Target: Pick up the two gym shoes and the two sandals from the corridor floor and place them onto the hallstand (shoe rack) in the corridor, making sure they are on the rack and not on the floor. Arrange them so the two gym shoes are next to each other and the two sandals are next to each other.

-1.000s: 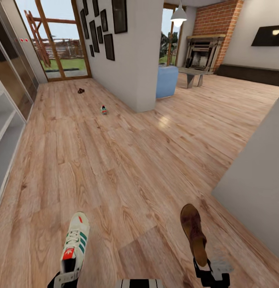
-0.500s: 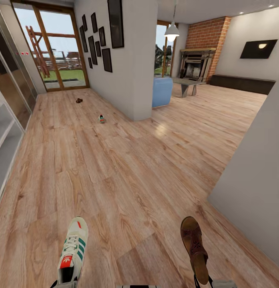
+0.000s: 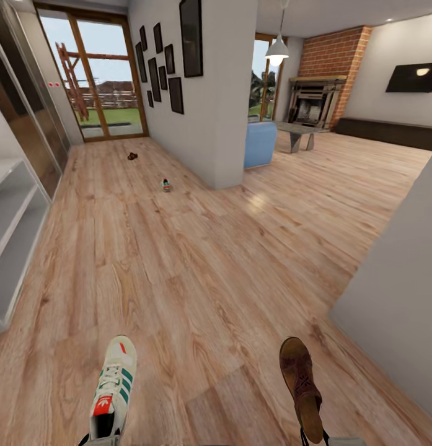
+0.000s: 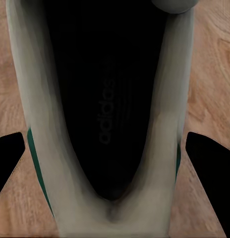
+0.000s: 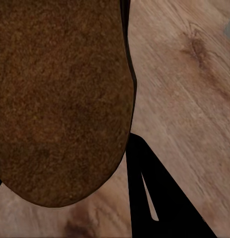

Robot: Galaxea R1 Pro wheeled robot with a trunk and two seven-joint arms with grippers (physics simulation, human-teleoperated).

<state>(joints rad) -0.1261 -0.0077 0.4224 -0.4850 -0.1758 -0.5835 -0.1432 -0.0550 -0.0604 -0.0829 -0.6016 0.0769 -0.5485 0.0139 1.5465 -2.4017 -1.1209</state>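
The corridor floor (image 3: 197, 266) of light wood-grain planks stretched from the near edge to the far glass door. At the left edge stood a pale shelf unit (image 3: 11, 248) with open tiers; whether it was the hallstand could not be told.

At the near left a cream gym shoe (image 3: 113, 387), green-striped with a red-orange tongue, pointed away from the robot, its heel gripped by the left gripper (image 4: 112, 163). The left wrist view looked down into the shoe's dark, lettered insole, a black finger (image 4: 209, 163) on either side of the heel.

At the near right a dark brown sandal (image 3: 301, 384) was held likewise by the right gripper (image 5: 130, 163); the right wrist view showed its grainy, rounded leather footbed, with a black finger (image 5: 159, 198) beside it.

Far down the corridor, well apart, lay the second gym shoe (image 3: 166, 184) and, beyond it, the second sandal (image 3: 132, 156), both on the floor and too small for detail.
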